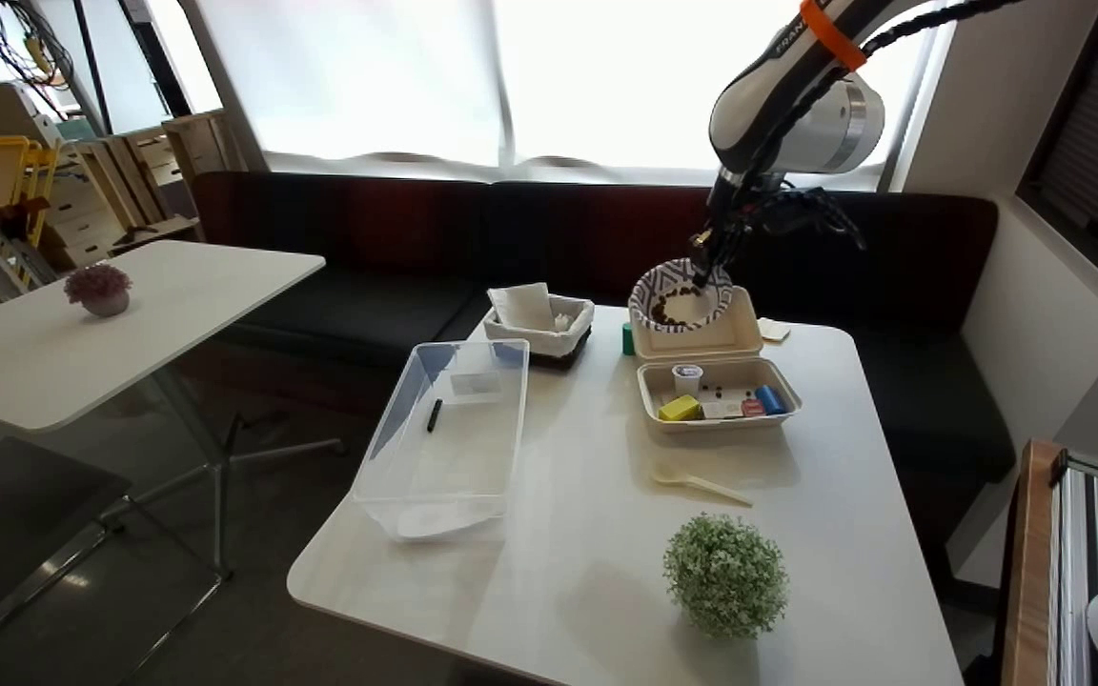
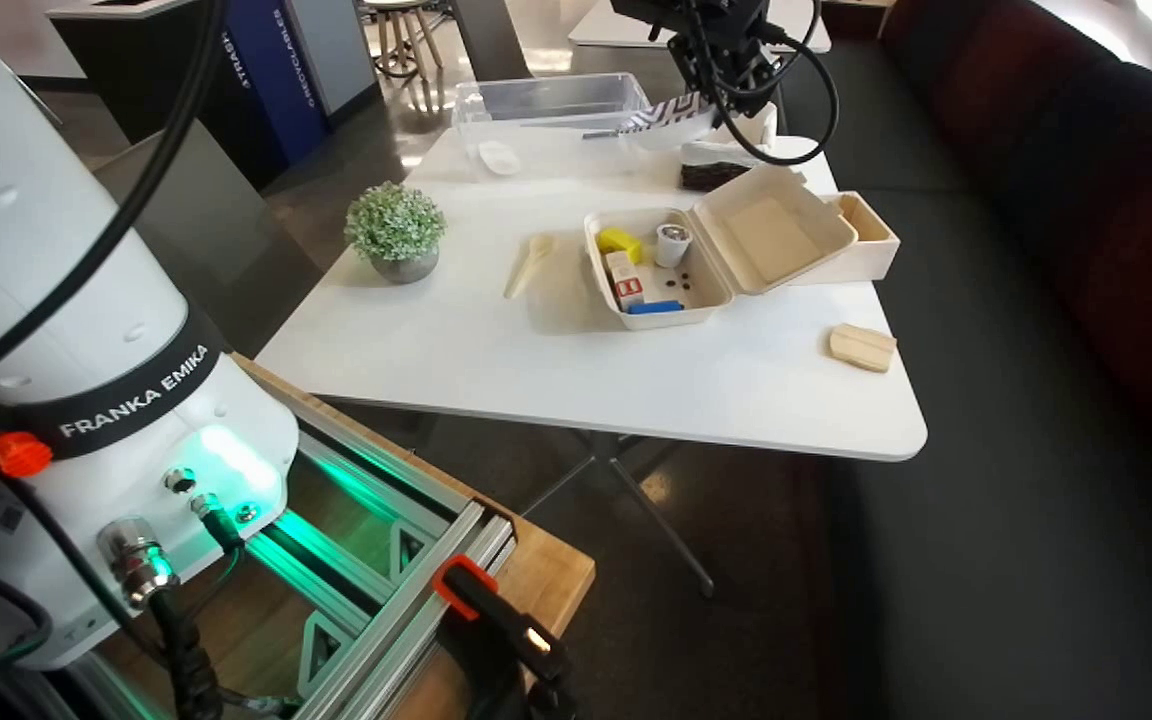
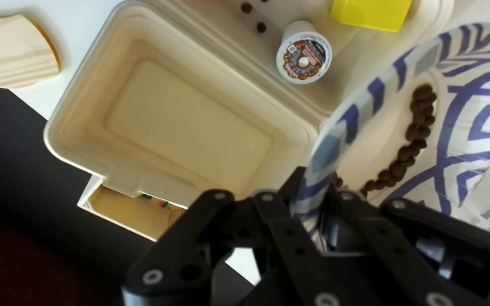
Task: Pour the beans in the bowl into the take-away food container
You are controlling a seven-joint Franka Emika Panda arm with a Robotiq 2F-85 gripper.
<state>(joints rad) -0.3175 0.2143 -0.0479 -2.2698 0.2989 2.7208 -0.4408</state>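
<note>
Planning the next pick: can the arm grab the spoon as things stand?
Probably not: its pincer holds the bowl, beans inside. The spoon itself lies uncovered on the table.

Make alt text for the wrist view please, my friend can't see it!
A black gripper holds a tilted blue-and-white bowl by its rim, brown beans lying in a curve inside. Nearby, a tan take-away container lies open, with a small lidded cup, a yellow block and loose beans inside. A wooden piece lies on the white table.
</note>
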